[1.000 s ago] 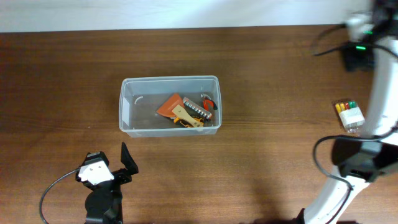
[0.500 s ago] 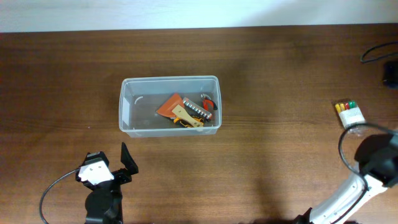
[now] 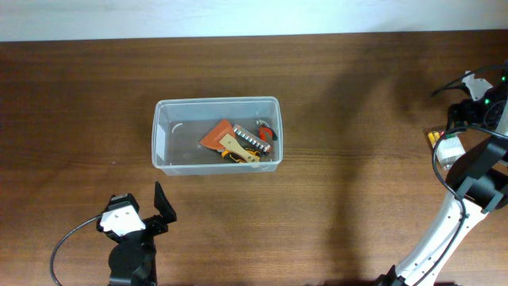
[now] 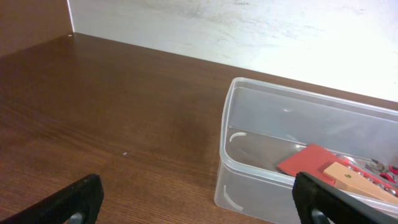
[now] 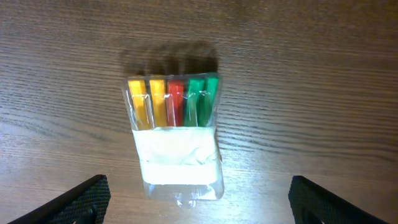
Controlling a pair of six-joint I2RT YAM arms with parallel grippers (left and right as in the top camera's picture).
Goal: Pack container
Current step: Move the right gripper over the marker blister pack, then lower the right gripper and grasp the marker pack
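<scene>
The container (image 3: pixel 216 100) is a clear plastic bin in the middle of the table. It holds an orange-red scraper (image 3: pixel 218 133), a wooden piece, a metal part and a red-handled tool. In the left wrist view its near left corner (image 4: pixel 227 162) shows. My left gripper (image 4: pixel 199 208) is open and empty, in front of the bin and apart from it; it shows at the bottom left in the overhead view (image 3: pixel 151 210). My right gripper (image 5: pixel 199 205) is open and empty, hovering above a small clear box of coloured markers (image 5: pixel 176 137) at the table's right (image 3: pixel 447 147).
The brown wooden table ends at a white wall at the back (image 4: pixel 249 31). My right arm (image 3: pixel 468 171) rises from the bottom right and bends over the marker box. Cables trail by the left arm's base (image 3: pixel 67 246).
My right arm has swung from the far right corner down over the marker box. The left arm and the container have not moved.
</scene>
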